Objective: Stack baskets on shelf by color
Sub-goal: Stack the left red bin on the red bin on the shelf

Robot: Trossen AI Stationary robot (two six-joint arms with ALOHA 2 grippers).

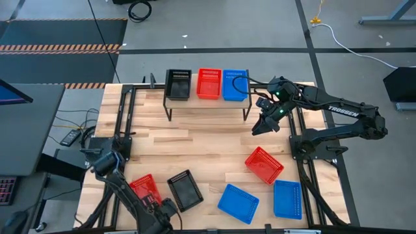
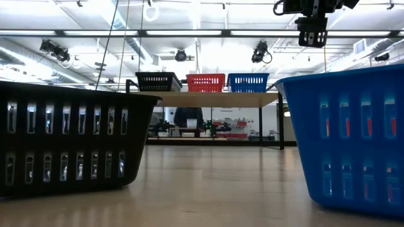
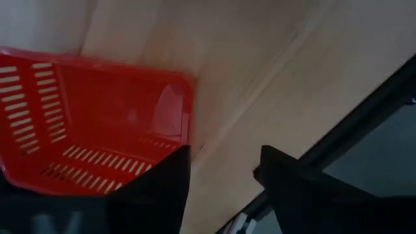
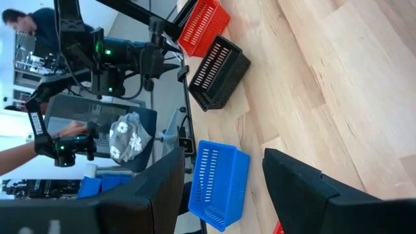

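The shelf (image 1: 208, 104) (image 2: 208, 98) stands at the table's far side and carries a black basket (image 1: 177, 83), a red basket (image 1: 209, 83) and a blue basket (image 1: 234, 85) in a row. Lying on the table are two red baskets (image 1: 264, 164) (image 1: 144, 188), one black basket (image 1: 185, 190) and two blue baskets (image 1: 238, 203) (image 1: 287, 198). My right gripper (image 1: 263, 127) (image 4: 224, 175) hangs open in the air off the shelf's right end. My left gripper (image 1: 166, 207) (image 3: 224, 175) is open near the table's near edge, just beside the near-left red basket (image 3: 97, 123).
Black frame rails (image 1: 123, 123) (image 1: 302, 130) run along both sides of the table. Bare wood lies between the shelf and the loose baskets. In the low view a black basket (image 2: 69, 139) and a blue basket (image 2: 347, 139) fill the foreground. A person (image 4: 29, 23) shows beyond the table.
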